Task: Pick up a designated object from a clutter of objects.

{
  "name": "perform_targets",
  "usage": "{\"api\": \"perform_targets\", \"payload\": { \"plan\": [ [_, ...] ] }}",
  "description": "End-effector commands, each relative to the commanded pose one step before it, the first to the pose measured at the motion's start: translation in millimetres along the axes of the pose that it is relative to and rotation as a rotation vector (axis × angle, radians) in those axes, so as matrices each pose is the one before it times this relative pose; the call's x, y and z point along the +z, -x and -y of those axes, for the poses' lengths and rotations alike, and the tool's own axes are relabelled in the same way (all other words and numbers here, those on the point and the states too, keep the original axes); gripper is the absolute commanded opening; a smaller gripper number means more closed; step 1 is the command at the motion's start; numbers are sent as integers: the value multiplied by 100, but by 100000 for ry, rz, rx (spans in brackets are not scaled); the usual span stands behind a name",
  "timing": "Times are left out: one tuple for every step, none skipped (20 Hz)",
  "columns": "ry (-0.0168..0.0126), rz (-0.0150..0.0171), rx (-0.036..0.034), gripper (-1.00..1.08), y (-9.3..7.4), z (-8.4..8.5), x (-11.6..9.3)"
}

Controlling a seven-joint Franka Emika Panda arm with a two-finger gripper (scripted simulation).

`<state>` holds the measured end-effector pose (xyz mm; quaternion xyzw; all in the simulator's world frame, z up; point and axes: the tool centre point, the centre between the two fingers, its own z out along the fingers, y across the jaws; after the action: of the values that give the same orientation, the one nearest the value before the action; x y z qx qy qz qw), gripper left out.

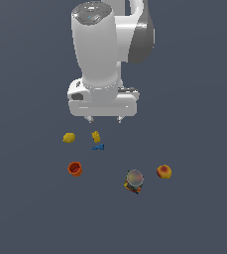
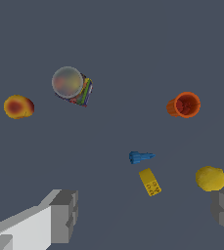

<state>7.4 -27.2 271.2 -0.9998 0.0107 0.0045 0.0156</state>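
The yellow lemon lies on the dark floor at the exterior view's left; it also shows in the wrist view. My gripper hangs open and empty above the clutter, up and to the right of the lemon in the exterior view. Its two fingertips frame the wrist view, and the lemon lies close to one of them. A yellow block and a tiny blue piece lie just below the gripper.
An orange-red cup lies below the lemon. A greyish ball rests on a multicoloured item, with a red-yellow fruit to its right. In the wrist view: cup, ball, fruit.
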Motion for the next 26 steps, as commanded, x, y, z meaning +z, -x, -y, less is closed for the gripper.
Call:
{"api": "perform_targets", "payload": {
  "plan": [
    [-377,-128,896,100,28,-1984,1774],
    [-139,-95,397,100,48,-914,805],
    [-118,-104,430,100,81,-977,853],
    [-92,-111,461,100,119,-1038,900],
    [-61,-120,504,100,165,-1105,945],
    [-22,-125,538,100,215,-1163,986],
    [22,-123,551,100,261,-1176,989],
    [66,-119,561,100,305,-1176,979],
    [111,-112,568,100,349,-1174,970],
    [155,-102,569,100,390,-1164,957],
    [191,-87,551,100,414,-1113,909],
    [217,-71,522,100,427,-1046,852],
    [237,-55,491,100,434,-979,796],
    [253,-40,464,100,435,-914,740],
    [264,-27,438,100,431,-851,686],
    [263,-14,399,100,421,-783,634],
    [265,-4,373,100,408,-721,582],
    [261,5,343,100,390,-659,531],
    [249,12,309,100,368,-596,482],
    [236,18,279,100,342,-535,433],
    [219,21,248,100,314,-476,386],
    [203,24,221,100,284,-418,338],
    [177,24,187,100,250,-359,292],
    [159,23,163,100,216,-305,246],
    [119,19,119,100,176,-242,202],
    [98,16,96,100,139,-190,156]
  ]
}}
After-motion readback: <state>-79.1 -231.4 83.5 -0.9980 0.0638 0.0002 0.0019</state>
